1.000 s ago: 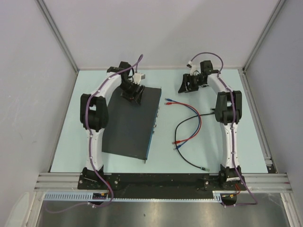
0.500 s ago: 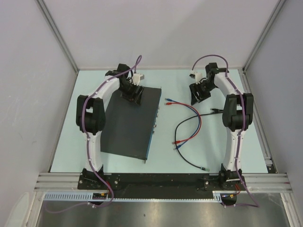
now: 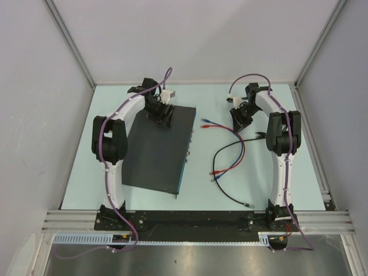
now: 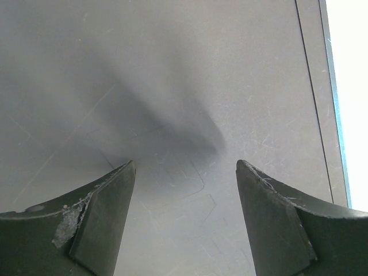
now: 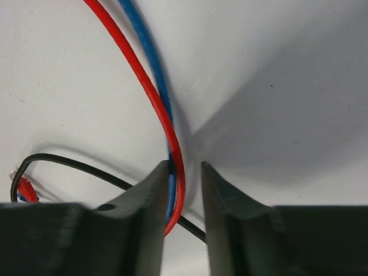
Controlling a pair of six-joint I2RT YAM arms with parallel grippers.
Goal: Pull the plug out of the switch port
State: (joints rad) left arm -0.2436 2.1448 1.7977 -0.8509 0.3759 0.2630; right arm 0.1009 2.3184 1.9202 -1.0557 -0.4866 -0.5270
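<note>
The switch (image 3: pixel 155 150) is a flat black box lying left of centre, with its blue-grey socket face (image 3: pixel 187 154) turned to the right. A red cable (image 3: pixel 227 126) and a blue cable (image 3: pixel 221 123) lie on the table; their plugs (image 3: pixel 202 122) rest just right of that face, a little apart from it. My left gripper (image 3: pixel 161 117) stands open over the switch's far end, its jaws (image 4: pixel 185 164) wide above the bare black top (image 4: pixel 172 86). My right gripper (image 3: pixel 238 119) is low over the cables. Its jaws (image 5: pixel 184 165) are narrow, with the red cable (image 5: pixel 132 63) and blue cable (image 5: pixel 144 40) between them against the left finger, and a gap at the right finger.
A black cable (image 3: pixel 230 192) loops from the right arm toward the near edge and ends in a small plug (image 3: pixel 248 204). More red and blue plug ends (image 3: pixel 214 175) lie mid-table. Grey walls enclose the pale table (image 3: pixel 80 172) on three sides.
The right arm swung down toward the cables, and its jaws narrowed around the red and blue cables. The left gripper stayed open over the switch.
</note>
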